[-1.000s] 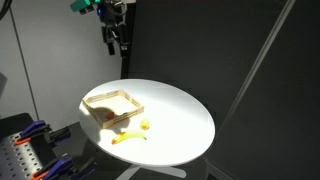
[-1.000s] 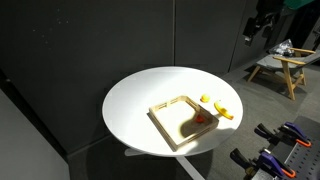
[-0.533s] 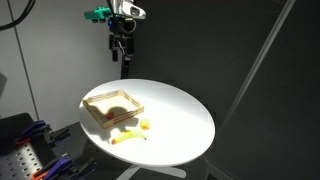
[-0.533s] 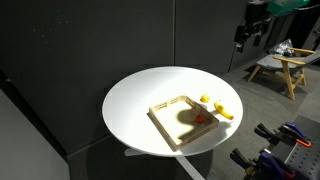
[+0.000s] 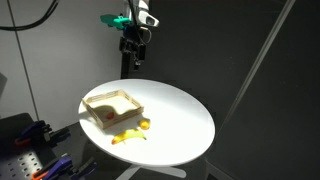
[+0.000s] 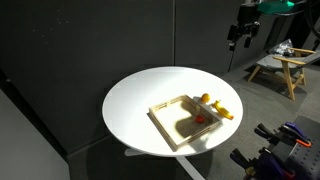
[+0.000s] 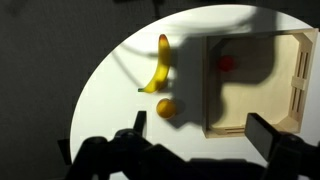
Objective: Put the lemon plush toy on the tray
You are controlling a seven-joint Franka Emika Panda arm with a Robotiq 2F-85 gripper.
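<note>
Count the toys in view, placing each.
3. The banana toy and lemon plush toy lie on the table beside the tray; a small red object lies inside it. Shadow might hide others.

Round white table (image 5: 175, 110), top brightly lit, hard-edged shadows across it. Black backdrop panels (image 6: 90, 40) behind and beside table in both exterior views, vertical seam between two panels. White wall (image 5: 45, 60) at frame edge in an exterior view. Pale diagonal pole (image 5: 264, 52) against dark backdrop. Small light-wood armchair (image 6: 280, 66) on grey floor (image 6: 305, 105), well apart from table. Clamps (image 5: 38, 132) with orange and blue handles beside perforated metal bench (image 5: 20, 160). Dark surround below table edge in wrist view.
</note>
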